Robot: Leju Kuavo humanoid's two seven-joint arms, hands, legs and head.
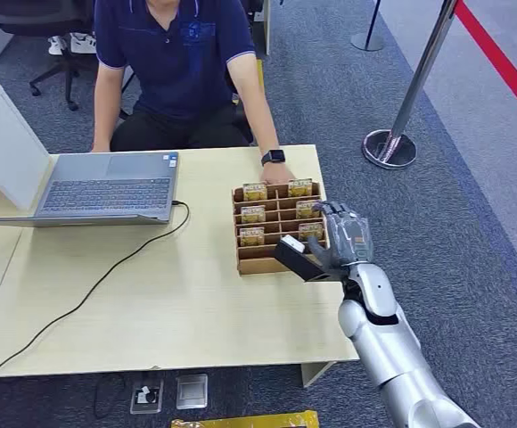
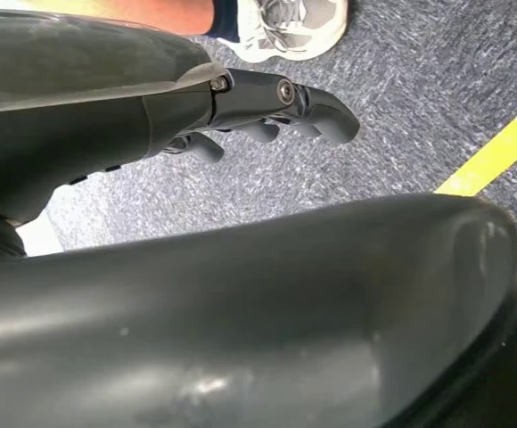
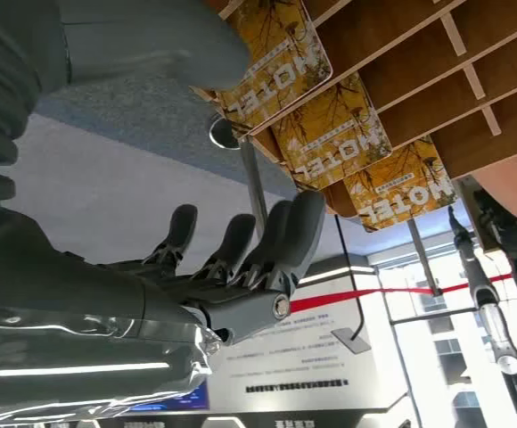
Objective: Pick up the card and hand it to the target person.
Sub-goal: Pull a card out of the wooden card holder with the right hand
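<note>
The silver right arm reaches up from below to the near right corner of the brown wooden compartment tray point(image 1: 277, 260) on the pale wooden tabletop point(image 1: 175, 294). The right robot hand point(image 1: 340, 239) hovers at that corner, fingers point(image 3: 290, 241) slightly curled and apart, grasping nothing. Yellow patterned hotel cards point(image 1: 251, 236) stand in the tray's slots, just beside the fingertips. The left robot hand point(image 2: 269, 107) hangs over blue-grey carpet point(image 2: 404, 98), fingers loosely extended, empty. A person's hand point(image 1: 279, 174) rests at the tray's far edge.

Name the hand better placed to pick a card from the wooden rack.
Right. The right hand is raised beside the rack of cards; the left hand hangs over the carpet.
</note>
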